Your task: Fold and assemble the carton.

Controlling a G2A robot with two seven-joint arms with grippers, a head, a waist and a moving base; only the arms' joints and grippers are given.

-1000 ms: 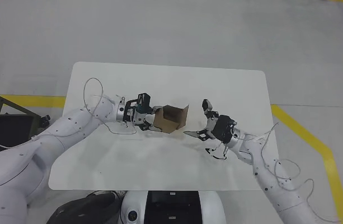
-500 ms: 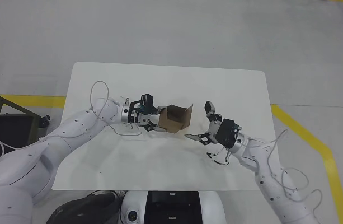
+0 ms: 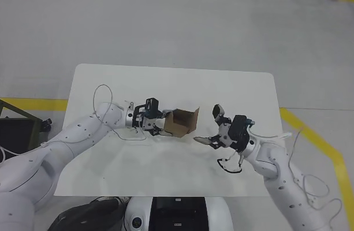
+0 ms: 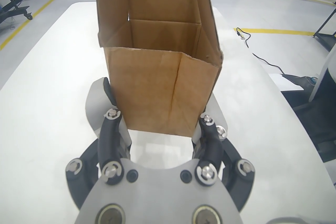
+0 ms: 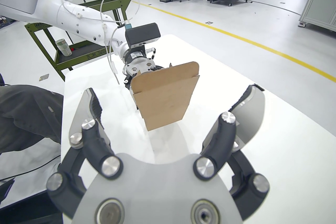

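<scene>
The carton is at the middle of the white table, gripped at its closed end by the left gripper, whose 2 fingers press against opposite side walls. From the top view it reads as a small brown box lying lengthwise between the 2 arms, open end facing up. The left wrist view adds what the overhead angle hides. It looks along the carton's outer wall into the hollow interior, where 1 tall flap stands at the far side and 2 shorter flaps stand at the sides. The near rim is ragged, and a crease runs down the facing wall. The pads of the left gripper lie flat on the cardboard. The right wrist view gives the opposite face: a broad flap with a rounded corner turned toward the right gripper. That gripper's fingers are spread wide with nothing between them, and a strip of bare table separates them from the cardboard. A shadow lies under the carton there, but whether the carton touches the tabletop cannot be told. Behind the left arm in this view stands a green cart with a can on its shelf.
</scene>
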